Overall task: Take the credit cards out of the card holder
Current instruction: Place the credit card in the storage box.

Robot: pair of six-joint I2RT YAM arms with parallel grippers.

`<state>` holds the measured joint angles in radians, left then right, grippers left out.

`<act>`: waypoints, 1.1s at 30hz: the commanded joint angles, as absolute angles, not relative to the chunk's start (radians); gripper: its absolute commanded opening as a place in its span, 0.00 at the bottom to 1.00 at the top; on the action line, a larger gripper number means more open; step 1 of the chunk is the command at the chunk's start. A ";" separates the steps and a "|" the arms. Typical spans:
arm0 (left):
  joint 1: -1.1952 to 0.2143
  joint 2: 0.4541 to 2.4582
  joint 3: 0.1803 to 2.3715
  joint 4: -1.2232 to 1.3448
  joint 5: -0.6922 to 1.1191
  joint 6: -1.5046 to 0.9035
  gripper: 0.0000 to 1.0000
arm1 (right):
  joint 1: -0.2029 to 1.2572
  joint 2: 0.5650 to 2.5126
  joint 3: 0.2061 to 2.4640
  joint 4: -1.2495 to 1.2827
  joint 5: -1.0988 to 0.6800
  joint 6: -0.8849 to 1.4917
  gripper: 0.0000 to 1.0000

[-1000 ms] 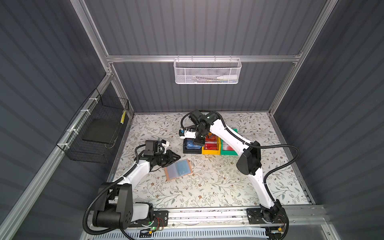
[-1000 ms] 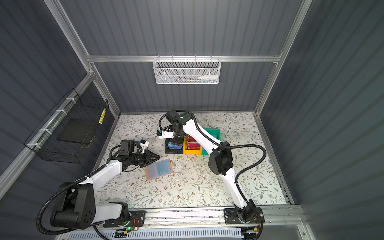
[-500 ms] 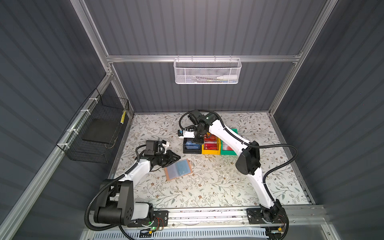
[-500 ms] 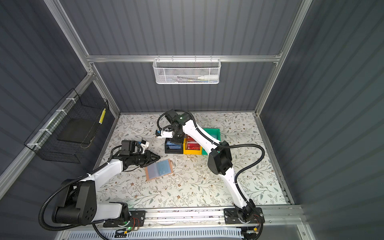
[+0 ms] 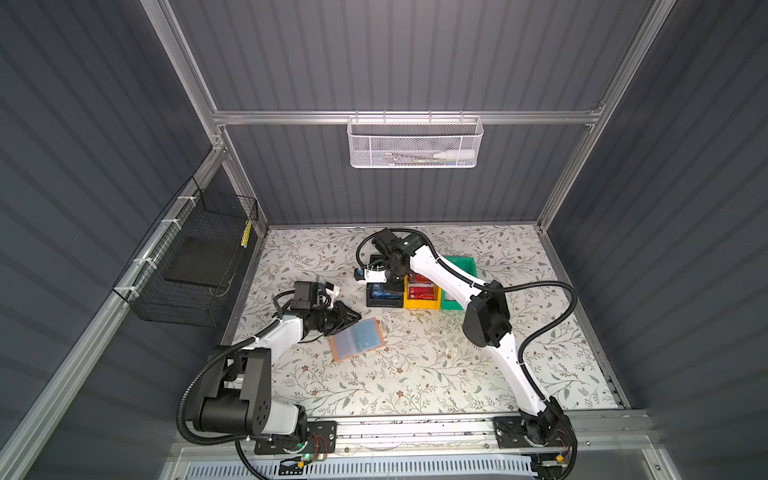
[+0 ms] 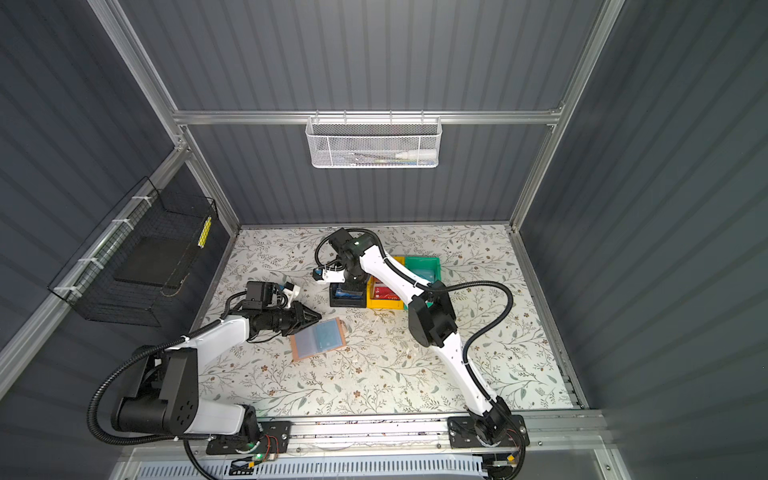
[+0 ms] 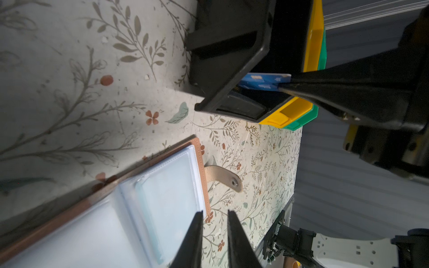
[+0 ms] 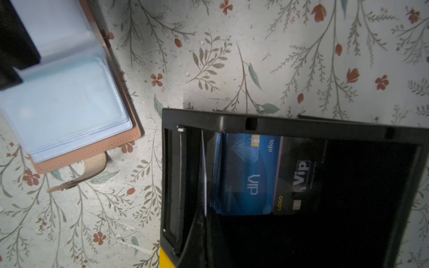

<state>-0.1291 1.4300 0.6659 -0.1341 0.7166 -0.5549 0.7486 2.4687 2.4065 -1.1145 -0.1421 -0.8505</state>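
The tan card holder lies open on the floral table, a teal card in its right sleeve. My left gripper hovers at the holder's far edge, jaws slightly open with nothing between them. One of the credit cards, a blue one, is pinched in my shut right gripper. It hangs edge-on over the black bin. A blue VIP card and a black VIP card lie in that bin.
A yellow bin with red cards and a green bin stand right of the black bin. The holder's strap lies on the table. A white mesh basket hangs on the back wall, a black wire basket on the left wall.
My right gripper with the blue card has shifted slightly left over the black bin. The left arm and the card holder have hardly moved.
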 commanded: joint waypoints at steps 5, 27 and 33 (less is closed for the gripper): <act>-0.119 1.449 0.675 -0.131 0.721 -0.528 0.21 | 0.750 2.466 2.373 -1.140 -0.159 -0.873 0.13; -0.117 1.423 0.661 -0.142 0.709 -0.528 0.22 | 0.773 2.396 2.298 -1.122 -0.201 -0.785 0.34; -0.116 1.405 0.650 -0.142 0.709 -0.531 0.22 | 0.785 2.384 2.240 -1.087 -0.230 -0.753 0.35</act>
